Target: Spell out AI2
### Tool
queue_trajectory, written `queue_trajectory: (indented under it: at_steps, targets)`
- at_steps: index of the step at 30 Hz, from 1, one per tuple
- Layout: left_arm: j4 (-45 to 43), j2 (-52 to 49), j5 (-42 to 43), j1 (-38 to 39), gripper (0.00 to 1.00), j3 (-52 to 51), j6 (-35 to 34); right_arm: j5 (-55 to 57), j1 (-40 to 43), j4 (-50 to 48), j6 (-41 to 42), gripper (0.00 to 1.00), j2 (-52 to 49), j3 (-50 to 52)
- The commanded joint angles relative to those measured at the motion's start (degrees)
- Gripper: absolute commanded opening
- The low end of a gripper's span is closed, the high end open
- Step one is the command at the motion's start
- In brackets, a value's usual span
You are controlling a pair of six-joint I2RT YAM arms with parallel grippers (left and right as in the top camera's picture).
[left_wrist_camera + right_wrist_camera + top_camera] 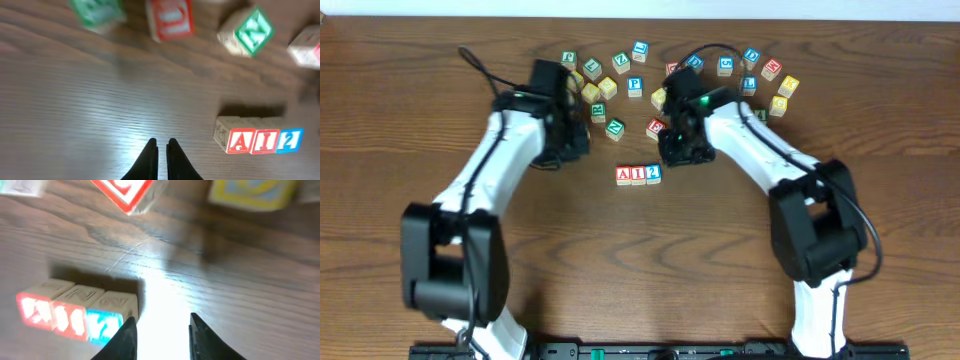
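A block (624, 174), I block (638, 174), 2 block (653, 173) touching in a row, mid-bench (640, 265); light, stiff wood, probably slick; grip opposite flat sides. Your left hand (162, 146) shut, empty; right hand (162, 330) part open, empty, beside the 2 block.

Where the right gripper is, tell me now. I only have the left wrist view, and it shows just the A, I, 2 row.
Observer: The right gripper is low over the table, right beside the 2 block at the end of the row.
Operator: Report its state.
Observer: It is open, with nothing between its fingers.
Operator: Describe the rest of the table from above.
Observer: In the overhead view, loose blocks are scattered along the far side, behind both arms. None of them touches the row.
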State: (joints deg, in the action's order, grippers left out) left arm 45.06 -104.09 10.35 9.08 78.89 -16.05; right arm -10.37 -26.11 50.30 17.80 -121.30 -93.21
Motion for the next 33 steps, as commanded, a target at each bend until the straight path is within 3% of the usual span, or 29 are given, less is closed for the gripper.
queue_trajectory:
  at_steps: [1,8,14,18,20,21,24,33]
  targets:
    - [0.83,7.34,-1.05,-4.02,0.08,2.32,1.46,1.11,2.03,1.49,-1.62,0.32,5.73,-0.76]
    - [3.65,17.09,-1.44,-12.5,0.09,2.32,3.37,2.32,5.27,4.74,-2.69,0.45,12.07,-0.76]
    - [5.38,22.73,-1.44,-18.6,0.17,2.32,3.37,2.54,7.96,6.78,-3.34,0.63,16.74,-0.76]
    - [6.08,24.55,-1.44,-21.22,0.28,2.32,3.37,2.56,9.7,7.91,-3.37,0.75,18.93,-0.76]
    - [6.4,25.09,-1.44,-22.23,0.41,2.32,3.37,2.56,10.86,8.7,-3.34,0.8,20.04,-0.76]
    - [6.56,25.14,-1.44,-22.49,0.53,2.32,3.37,2.56,11.23,8.96,-3.34,0.81,20.39,-0.76]
    - [6.97,25.14,-1.44,-22.91,0.67,2.32,3.34,2.56,12.44,9.84,-3.37,0.85,21.4,-0.76]
    - [7.23,25.11,-1.44,-22.91,0.8,2.29,3.34,2.73,14.78,11.23,-3.74,0.91,22.01,-0.76]
